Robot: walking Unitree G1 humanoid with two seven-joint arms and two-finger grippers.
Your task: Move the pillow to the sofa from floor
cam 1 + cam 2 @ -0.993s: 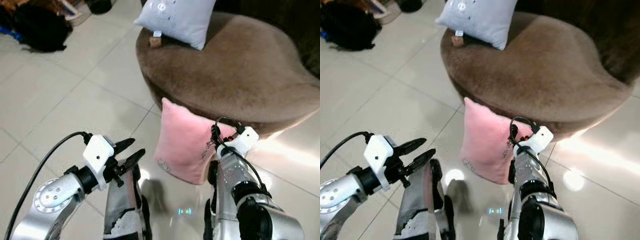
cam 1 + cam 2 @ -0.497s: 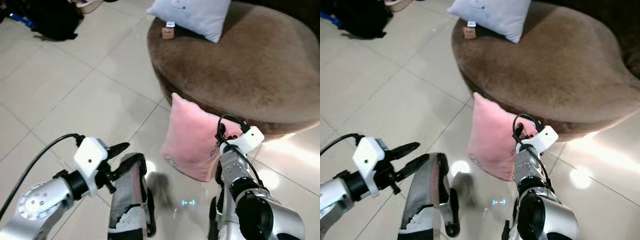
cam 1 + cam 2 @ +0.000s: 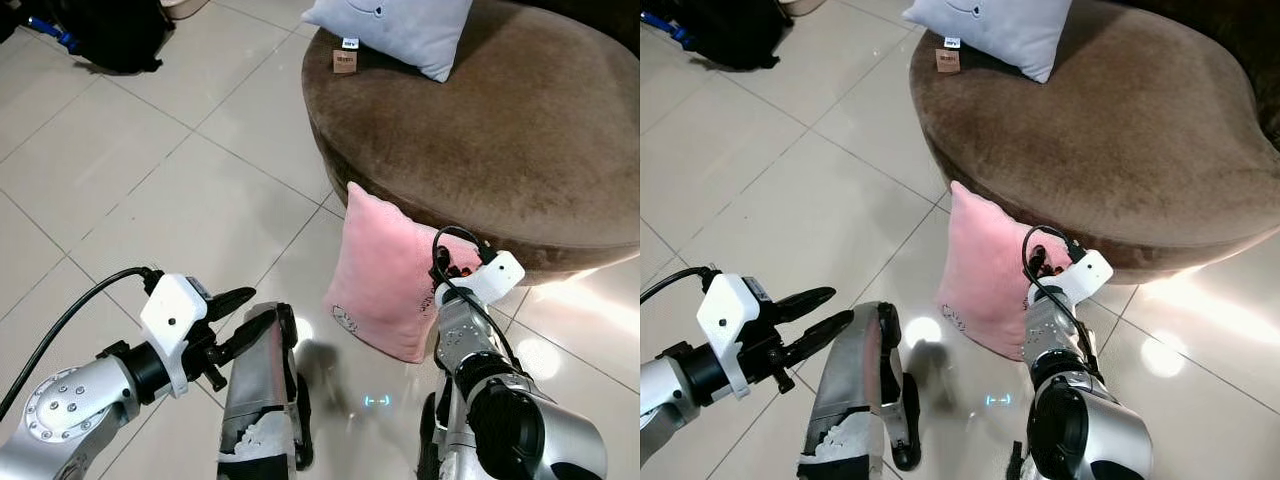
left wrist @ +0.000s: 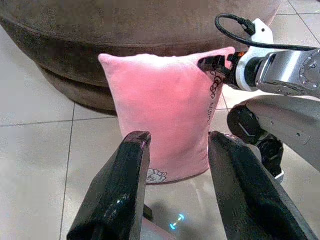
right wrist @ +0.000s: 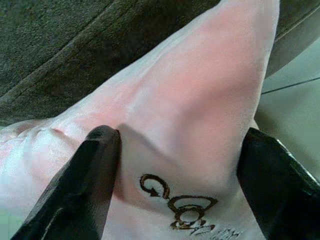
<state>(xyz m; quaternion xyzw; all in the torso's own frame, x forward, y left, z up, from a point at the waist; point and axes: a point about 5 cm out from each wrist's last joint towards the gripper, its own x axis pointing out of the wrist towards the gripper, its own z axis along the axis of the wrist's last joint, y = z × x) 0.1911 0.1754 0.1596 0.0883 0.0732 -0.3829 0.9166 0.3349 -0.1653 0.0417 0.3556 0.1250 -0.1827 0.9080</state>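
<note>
A pink pillow (image 3: pixel 385 275) stands on edge on the tiled floor and leans against the brown round sofa (image 3: pixel 520 130). My right gripper (image 5: pixel 180 145) is at the pillow's upper right corner, with one finger on each side of it. One black finger (image 5: pixel 97 165) dents the fabric, but the gripper is still open around the corner. My left gripper (image 3: pixel 258 305) hovers open to the left of the pillow, a short way off it. In the left wrist view its two fingers (image 4: pixel 125 185) frame the pillow (image 4: pixel 160 110) without touching it.
A grey pillow (image 3: pixel 395 30) with a small brown tag (image 3: pixel 345 60) lies on the sofa's far side. A black bag (image 3: pixel 110 35) sits on the floor at the far left. My own leg and foot (image 3: pixel 260 400) stand just left of the pink pillow.
The camera has shifted, so the whole scene sits differently. My left gripper keeps about the same height and stays open. My right gripper is open around the pillow's corner.
</note>
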